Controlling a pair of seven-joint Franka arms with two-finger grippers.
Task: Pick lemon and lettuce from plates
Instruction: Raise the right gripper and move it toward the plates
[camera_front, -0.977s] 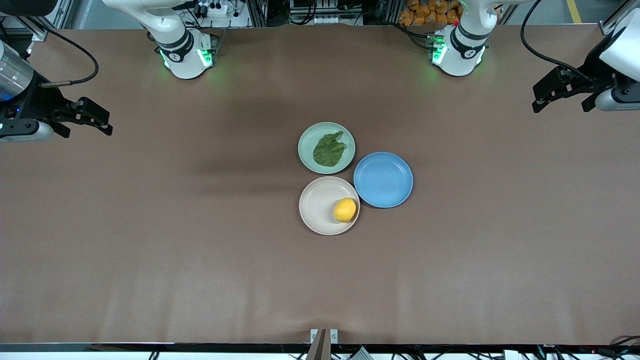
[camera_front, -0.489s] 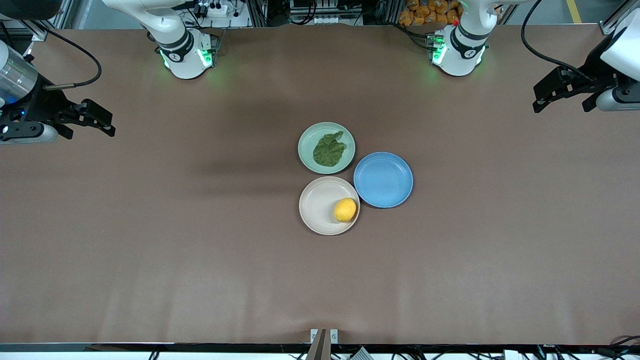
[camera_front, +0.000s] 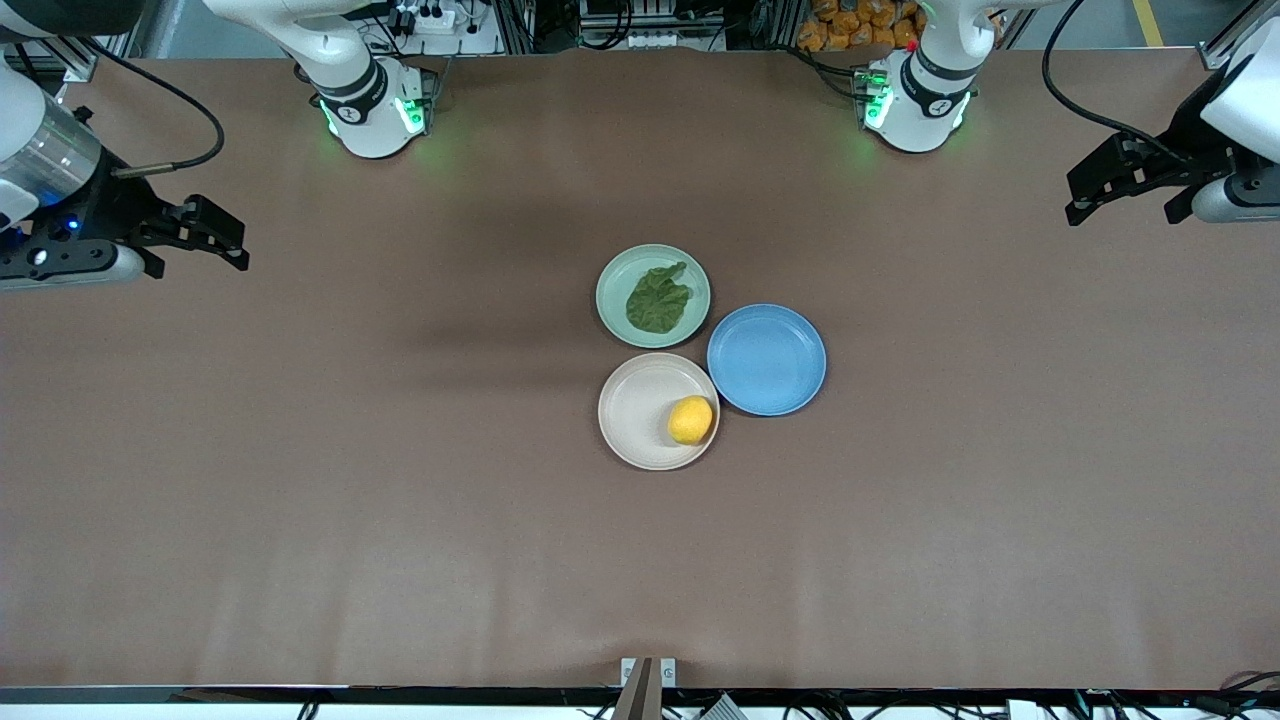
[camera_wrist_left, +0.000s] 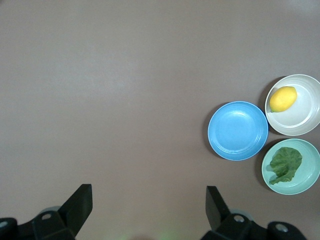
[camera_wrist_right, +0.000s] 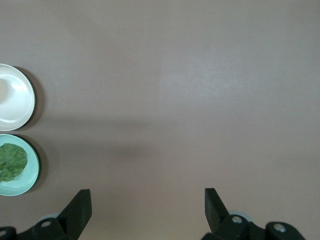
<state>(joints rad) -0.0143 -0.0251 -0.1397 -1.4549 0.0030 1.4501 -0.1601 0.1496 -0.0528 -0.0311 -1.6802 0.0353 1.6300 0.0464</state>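
Front view showed three plates clustered at the middle of the desk (camera_front: 300, 500), rims touching or nearly so.

Item: lemon (camera_front: 690, 420). Lay in the beige plate (camera_front: 630, 400), against the rim nearest the blue plate (camera_front: 766, 359); this plate sat nearest the front camera. Judged firm, fairly light, with a smooth rind likely to slip or roll under a glancing touch. Best hold, by judgement: across the short middle of the oval, pincer coming straight down, minding the plate rim beside it.

Item: lettuce (camera_front: 657, 300). A single wrinkled leaf lying flat in the mint plate (camera_front: 615, 285), farther from the front camera than the lemon. Judged very light, limp and easily torn. Best hold, by judgement: a raised fold or the thicker ribbed part near the leaf's middle, since a flat edge offers little to pinch.

Blue plate held nothing.

Right pincer (camera_front: 222, 237) hung over bare desk toward the right arm's end, well apart from the plates, fingers spread wide and holding nothing. Left pincer (camera_front: 1120, 200) hung over the left arm's end, likewise wide and holding nothing. Neither item had yet been taken.
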